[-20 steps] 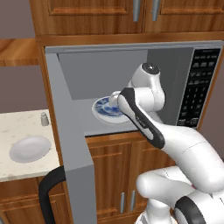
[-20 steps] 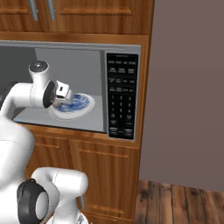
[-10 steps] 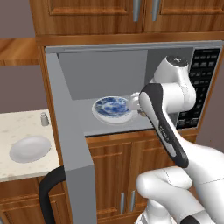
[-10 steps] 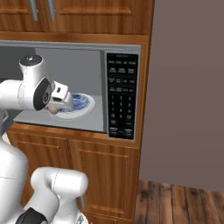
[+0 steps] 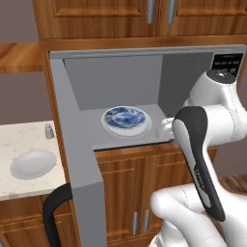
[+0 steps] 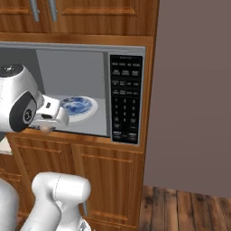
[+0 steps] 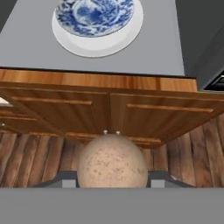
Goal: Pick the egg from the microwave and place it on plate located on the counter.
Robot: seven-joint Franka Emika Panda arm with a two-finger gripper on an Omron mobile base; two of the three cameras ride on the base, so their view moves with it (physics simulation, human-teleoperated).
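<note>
The claw (image 6: 45, 128) held the egg (image 7: 112, 160) between its fingers, just outside the front edge of the microwave (image 5: 120, 82), above the wooden cabinet doors (image 7: 109, 118). In the hand view the egg was a smooth, rounded oval, tan with small brown speckles, and it sat low in the middle between the two grey finger bases. In the right base view only a small tan part of it showed under the white hand.

The microwave was a grey box with a flat, matte grey cavity floor and straight walls. Its door (image 5: 79, 164) stood open to the left, a tall grey slab with a curved black handle (image 5: 53, 212) at the bottom. The black keypad (image 6: 126, 99) was on the right side. Inside, near the middle of the floor, lay a round white dish with a blue floral pattern (image 5: 126, 120), with bare floor around it.

To the left of the door, the counter (image 5: 14, 140) was beige speckled stone with a straight front edge. The plate (image 5: 33, 163) lay on it, plain white, round and shallow, well apart from the claw. A small grey shaker (image 5: 48, 130) stood behind the plate, near the door. The open door stood between the claw and the plate.
</note>
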